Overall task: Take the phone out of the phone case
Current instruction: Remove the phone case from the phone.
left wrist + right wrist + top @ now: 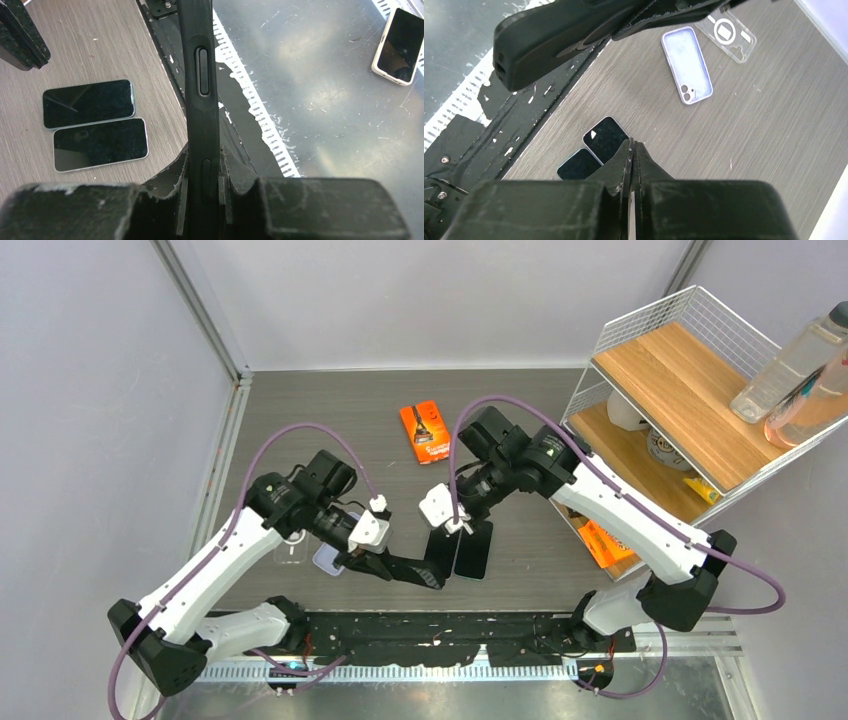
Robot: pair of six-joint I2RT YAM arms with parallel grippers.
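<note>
Black phone case (201, 75) (edge-on), pinched by left claw (202, 172), right claw (632, 149) pressed together.

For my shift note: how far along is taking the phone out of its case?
Not done yet, apparently: two bare phones lie side by side on the table, with a lilac case and a clear case apart. In hand: the left gripper clamps a black case edge-on. Left: whether it holds a phone is unclear; the right gripper is shut, empty.
</note>
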